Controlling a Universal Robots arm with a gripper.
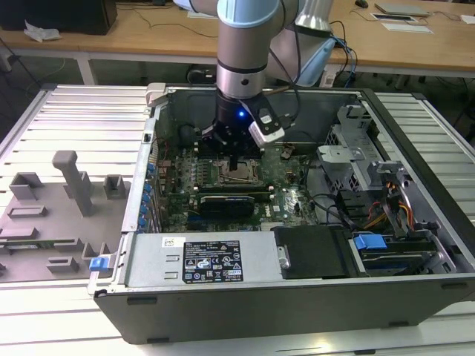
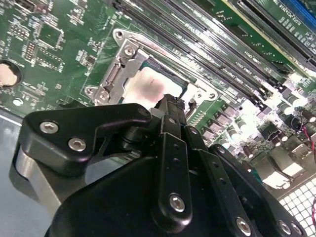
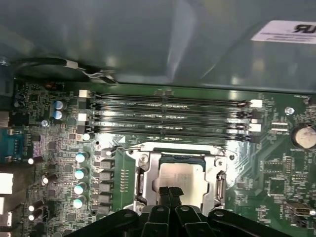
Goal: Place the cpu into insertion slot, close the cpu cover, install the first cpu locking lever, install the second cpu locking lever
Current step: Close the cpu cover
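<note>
- Pincer (image 3: 170, 190) closed: black fingertips pressed together with nothing between them, poised right over the cpu (image 3: 180, 172). Whether they touch it, can't tell.
- cpu sits in the insertion slot (image 3: 180, 152). Silver top faces up, showing bright through the window in the second wrist view.
- cpu cover (image 3: 148, 172) lies flat around the chip as a thin silver frame with screws at the corners. Can't tell if the levers are latched.
- In the exterior view the arm drops straight down into the open PC case (image 1: 415, 222), with the pincer at the centre of the motherboard (image 1: 293, 200).
- Around the socket in that view: black graphics card (image 1: 226, 202) at 6 o'clock, close by. Silver power supply (image 1: 200, 259) sits further out at 6. Drive cage (image 1: 349, 152) and loose cables (image 1: 375, 211) are at 3 to 4 o'clock.
- Four long memory slots (image 3: 173, 116) run just beside the socket, parallel to one edge. A row of blue-topped capacitors (image 3: 79, 180) flanks another edge.
- Tight on all sides, with open room only upward along the arm.
- Case stands on a ribbed aluminium surface (image 1: 74, 111). Grey moulded fixture (image 1: 63, 200) at 9 o'clock, well apart.
</note>
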